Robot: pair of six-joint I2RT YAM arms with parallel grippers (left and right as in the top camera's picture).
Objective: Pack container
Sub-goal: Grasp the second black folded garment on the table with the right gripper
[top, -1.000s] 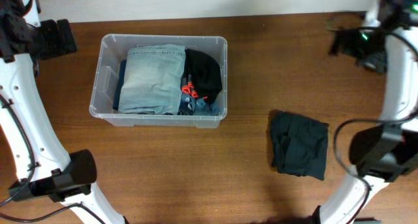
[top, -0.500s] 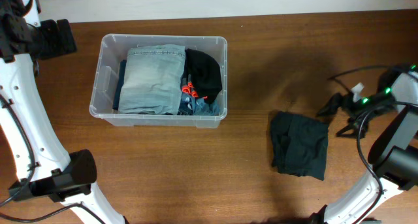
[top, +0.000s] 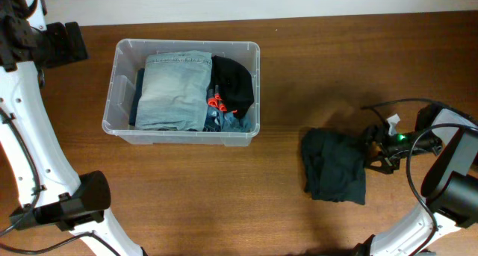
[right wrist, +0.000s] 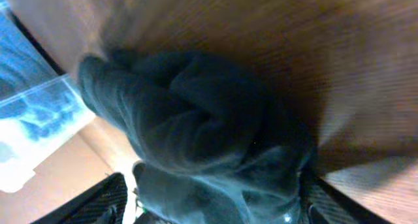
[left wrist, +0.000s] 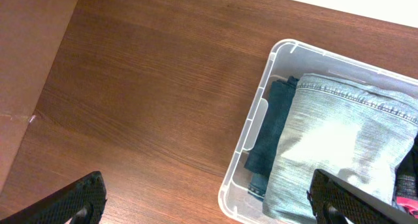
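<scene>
R end effector [top: 370, 153] now at dark garment [top: 332, 166], partly closed astride it; garment shoved frame-left. Pickup for container [top: 183, 136] pending.

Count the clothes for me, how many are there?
5: pale jeans, darker denim left of them, a black garment and blue denim below it in the container; a dark garment on the table. More may hide underneath.
</scene>
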